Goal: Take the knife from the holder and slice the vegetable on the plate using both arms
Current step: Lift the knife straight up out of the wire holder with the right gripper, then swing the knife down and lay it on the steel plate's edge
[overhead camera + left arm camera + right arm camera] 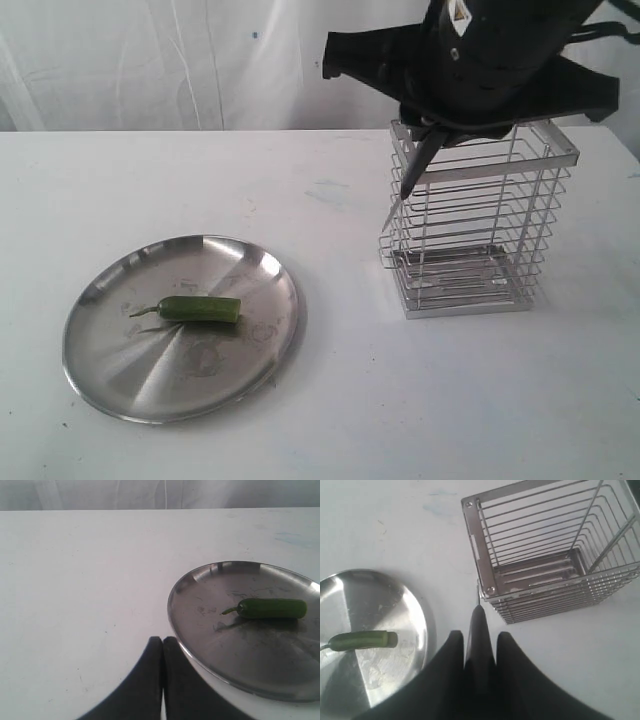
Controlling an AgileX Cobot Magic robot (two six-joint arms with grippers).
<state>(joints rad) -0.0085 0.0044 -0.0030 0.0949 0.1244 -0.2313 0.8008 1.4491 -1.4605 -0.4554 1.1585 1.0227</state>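
My right gripper (479,636) is shut on the knife (414,168), whose black handle (479,630) sticks out between the fingers. The knife hangs point down over the near left corner of the wire holder (475,225), outside the bars. The holder (550,555) looks empty from above. A green vegetable (200,309) lies on the steel plate (255,350) at the left. My left gripper (162,641) is shut with nothing in it, well above the table beside the rim of the plate (200,665). The vegetable (270,608) lies beyond it. The left arm does not show in the exterior view.
A white table (150,190) carries everything. A white curtain (150,60) hangs behind it. The table's far edge runs just behind the holder.
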